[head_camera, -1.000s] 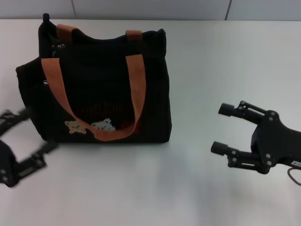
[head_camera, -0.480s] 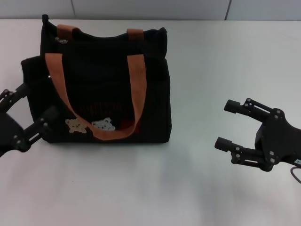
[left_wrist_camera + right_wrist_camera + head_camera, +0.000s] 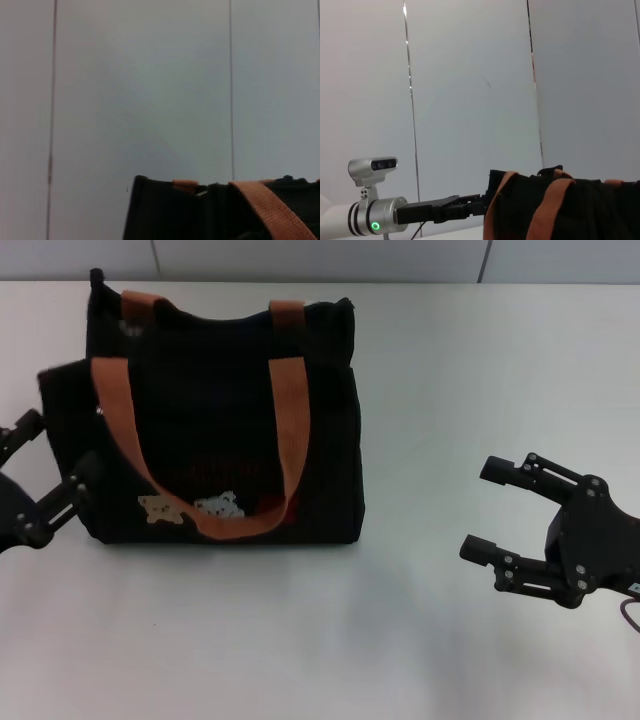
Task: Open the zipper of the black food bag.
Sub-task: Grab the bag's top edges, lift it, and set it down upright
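- Your left hand (image 3: 45, 472) came in from low at the desk's (image 3: 300, 640) left edge over the last second and now sits right at the left end of the black food bag (image 3: 215, 420). One finger looks to be against the fabric, but I can't tell if it's really touching. Fingers are spread wide with nothing between them.
- The bag itself barely moved. It's upright at the back left of the desk, orange handles draped down the front and the bear patches facing you.
- The zipper (image 3: 240, 312) runs along the top rim, and there's a small silvery bit near the back-left corner (image 3: 128, 328) that's probably the pull. It still looks closed to me, so no real progress on the task yet.
- Your right hand (image 3: 510, 515) has barely moved, well apart from the bag, wide open and holding nothing.
- My read: the left one is setting up to brace the bag's end, and the right hasn't committed to the pull at all.
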`<state>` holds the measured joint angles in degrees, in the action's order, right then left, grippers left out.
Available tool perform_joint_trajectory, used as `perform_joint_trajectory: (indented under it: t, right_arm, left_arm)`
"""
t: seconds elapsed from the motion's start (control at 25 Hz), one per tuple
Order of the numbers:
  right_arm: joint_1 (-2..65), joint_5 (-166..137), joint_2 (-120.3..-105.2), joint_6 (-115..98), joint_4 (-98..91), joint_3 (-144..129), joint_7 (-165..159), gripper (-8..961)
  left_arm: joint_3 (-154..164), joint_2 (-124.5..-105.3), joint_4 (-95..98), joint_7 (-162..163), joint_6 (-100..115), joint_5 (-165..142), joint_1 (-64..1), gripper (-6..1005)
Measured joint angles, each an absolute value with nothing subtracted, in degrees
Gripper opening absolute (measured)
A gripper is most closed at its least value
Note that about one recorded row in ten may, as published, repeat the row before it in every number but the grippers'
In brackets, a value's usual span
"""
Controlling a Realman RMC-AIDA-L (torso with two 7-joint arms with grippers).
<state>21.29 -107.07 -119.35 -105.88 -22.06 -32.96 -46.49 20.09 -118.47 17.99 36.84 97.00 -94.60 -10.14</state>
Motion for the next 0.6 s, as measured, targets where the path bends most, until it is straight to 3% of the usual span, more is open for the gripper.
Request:
perform_joint_trajectory:
  t: [0.6]
  right_arm:
    - [21.18, -107.04, -119.35, -105.71, -22.06, -32.96, -46.40, 834]
  left_arm:
    - [21.23, -118.71, 16.46, 37.67, 93.76, -95.06, -12.61, 710]
